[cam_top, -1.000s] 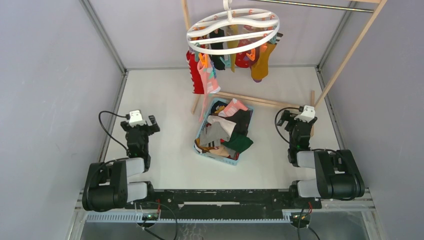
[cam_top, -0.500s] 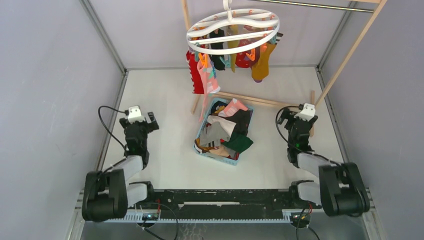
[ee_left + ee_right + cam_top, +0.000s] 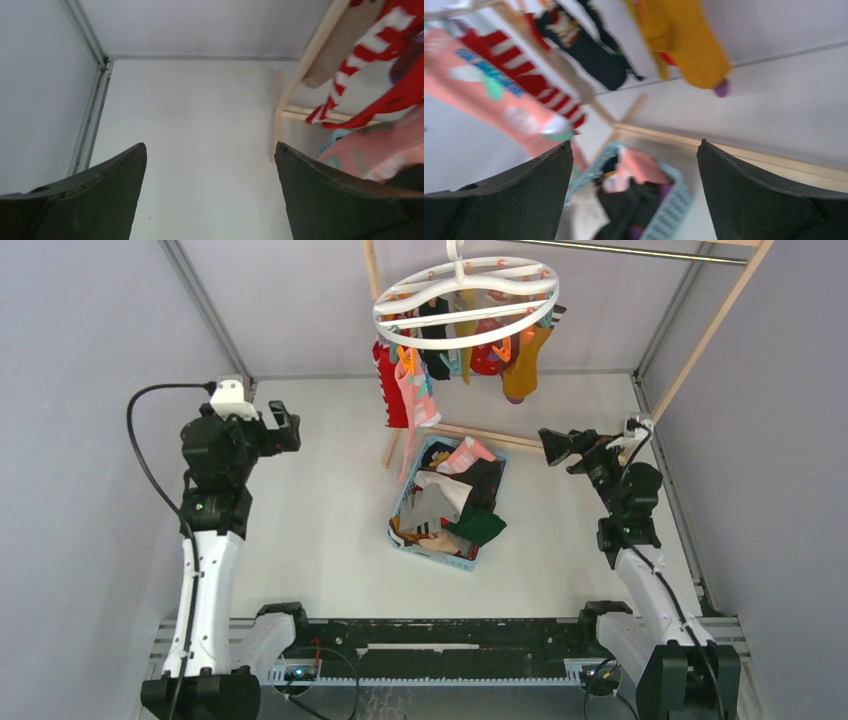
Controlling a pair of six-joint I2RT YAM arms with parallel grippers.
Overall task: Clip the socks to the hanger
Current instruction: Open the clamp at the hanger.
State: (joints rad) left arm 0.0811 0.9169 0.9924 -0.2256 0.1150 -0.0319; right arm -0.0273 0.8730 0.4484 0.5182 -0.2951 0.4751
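On the white tabletop [image 3: 320, 470], between the two raised arms, a light-blue slotted basket [image 3: 402, 502] holds a heap of loose socks [image 3: 455, 505] in grey, black, green and pink. The left fingers [image 3: 283, 428] hover high over the tabletop, well to the left of the basket, spread wide with nothing between them. The left wrist view shows only bare tabletop in their gap. Off past the right-hand finger it shows a post of the wooden frame [image 3: 300, 65] and parts of a red-and-white striped sock and a pink one. The right fingers [image 3: 556, 446] hang near the basket's far right corner, pointing toward it, likewise wide open and empty. In their gap the right wrist view shows the basket below, blurred. The white round hanger [image 3: 466, 288] hangs from the frame's metal rod [image 3: 620, 250], up and ahead of both pairs of fingers and between them. Below its ring dangle clipped socks [image 3: 405, 385]: red, pink, black and mustard, some on orange clips [image 3: 405, 358]. Neither pair of fingers touches a sock, the basket or the hanger.
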